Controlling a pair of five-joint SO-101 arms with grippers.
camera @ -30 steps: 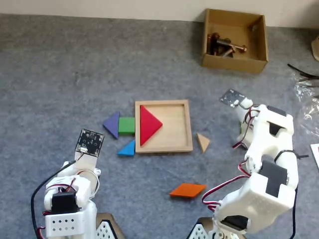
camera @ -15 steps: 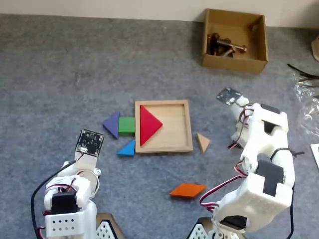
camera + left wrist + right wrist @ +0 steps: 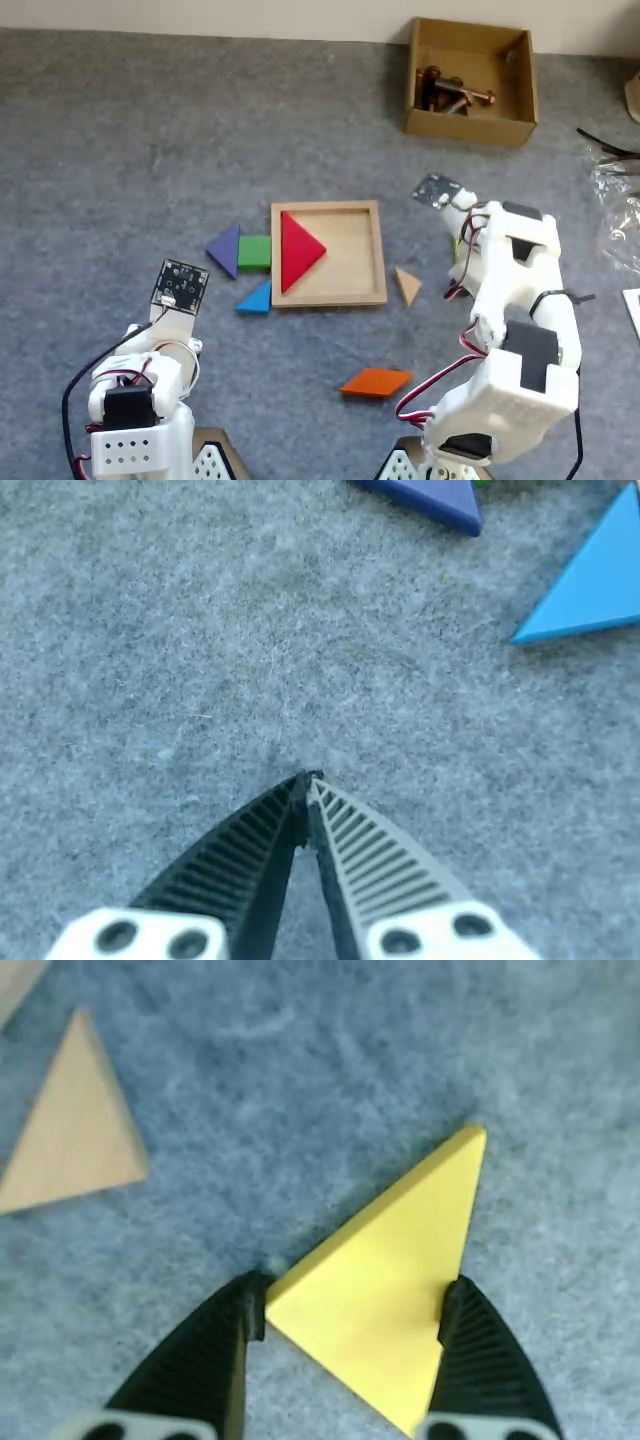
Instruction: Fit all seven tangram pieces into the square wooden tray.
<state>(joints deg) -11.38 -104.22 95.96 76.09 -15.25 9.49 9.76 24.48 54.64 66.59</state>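
- Grey felt covers the bench [image 3: 150,150]; a square wooden tray [image 3: 381,250] sits mid-frame in the high view, with a large red triangle [image 3: 298,250] flat in its left half.
- Just left of the tray lie a purple triangle [image 3: 225,250], a green square [image 3: 254,252] and a blue triangle [image 3: 256,298]. A tan wooden triangle [image 3: 407,284] lies just right of it and an orange parallelogram [image 3: 376,381] below.
- The right hand [image 3: 352,1298] clamps a yellow triangle [image 3: 390,1260], to the upper right of the tan one.
- The left hand [image 3: 306,785] is pinched closed and holds nothing, over bare felt at lower left.
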